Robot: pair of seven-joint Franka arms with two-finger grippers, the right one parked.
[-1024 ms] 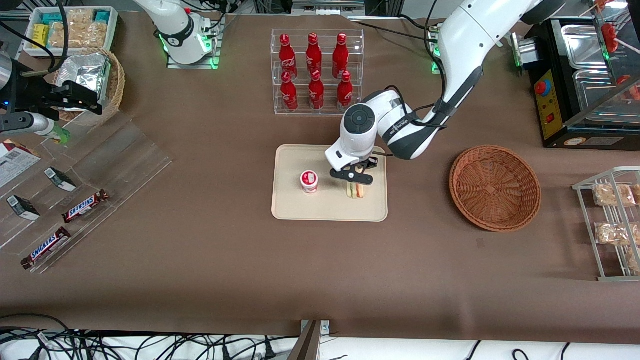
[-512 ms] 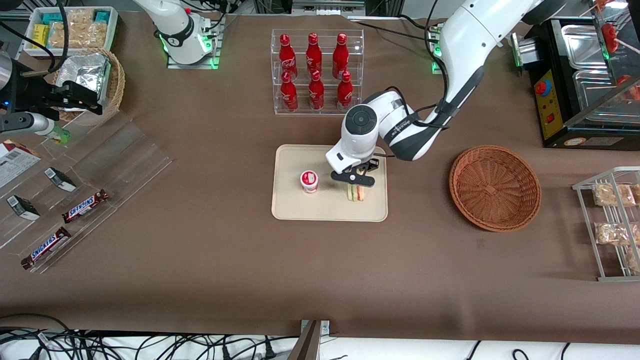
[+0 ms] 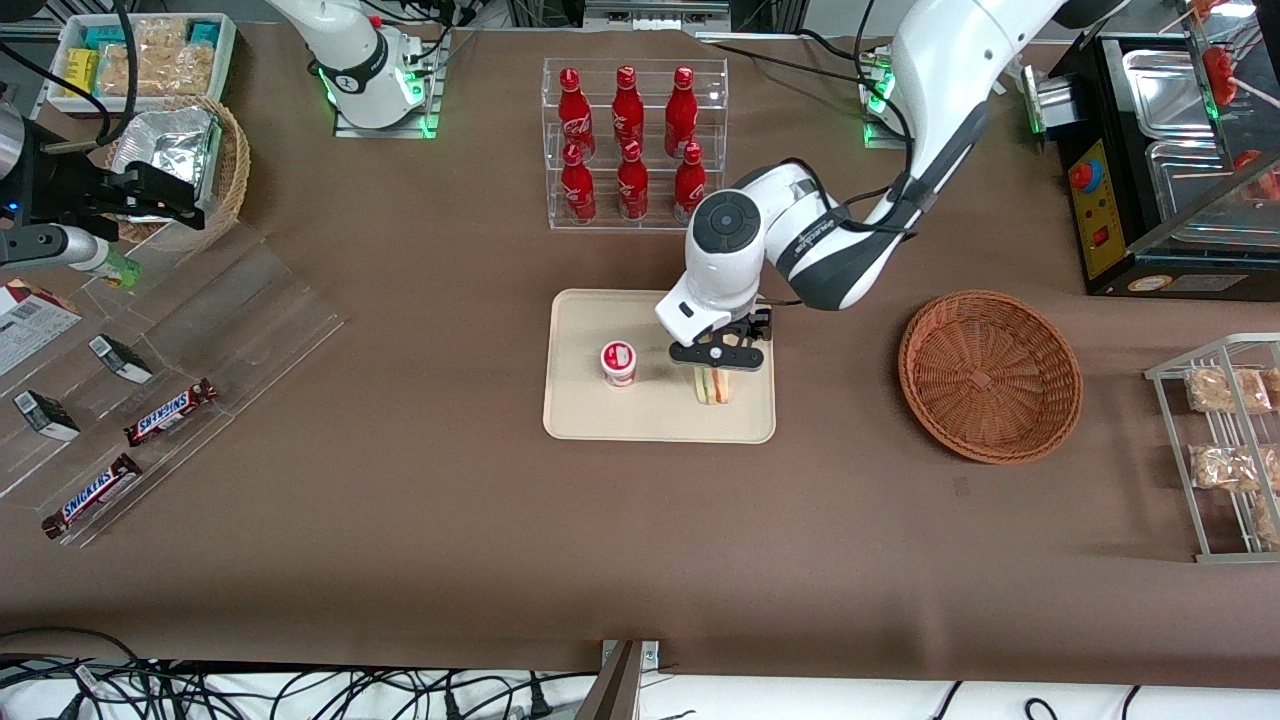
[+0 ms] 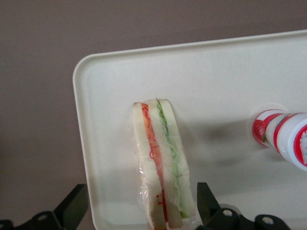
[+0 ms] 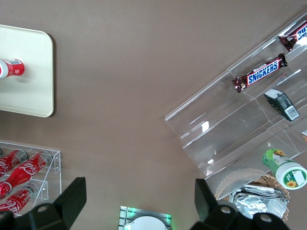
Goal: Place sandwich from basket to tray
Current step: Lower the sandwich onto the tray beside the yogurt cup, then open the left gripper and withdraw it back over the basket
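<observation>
The sandwich point(image 3: 713, 387) stands on edge on the cream tray point(image 3: 600, 420), near the tray's end toward the working arm. My left gripper point(image 3: 718, 358) hovers right over it, open. In the left wrist view the sandwich point(image 4: 160, 163) shows its red and green layers under clear wrap on the tray point(image 4: 216, 86). The gripper point(image 4: 139, 205) straddles it: one black finger point(image 4: 72, 207) stands well clear and the other sits close beside the bread. The reddish-brown wicker basket point(image 3: 990, 375) lies on the table toward the working arm's end, with nothing in it.
A small red-and-white cup point(image 3: 619, 362) stands on the tray beside the sandwich. A clear rack of red bottles point(image 3: 628, 145) is farther from the front camera than the tray. A wire rack of snack bags point(image 3: 1225, 440) sits at the working arm's end.
The sandwich came down slightly onto the tray. The fingers have spread apart and let it go, and the wrist has shifted a little toward the basket.
</observation>
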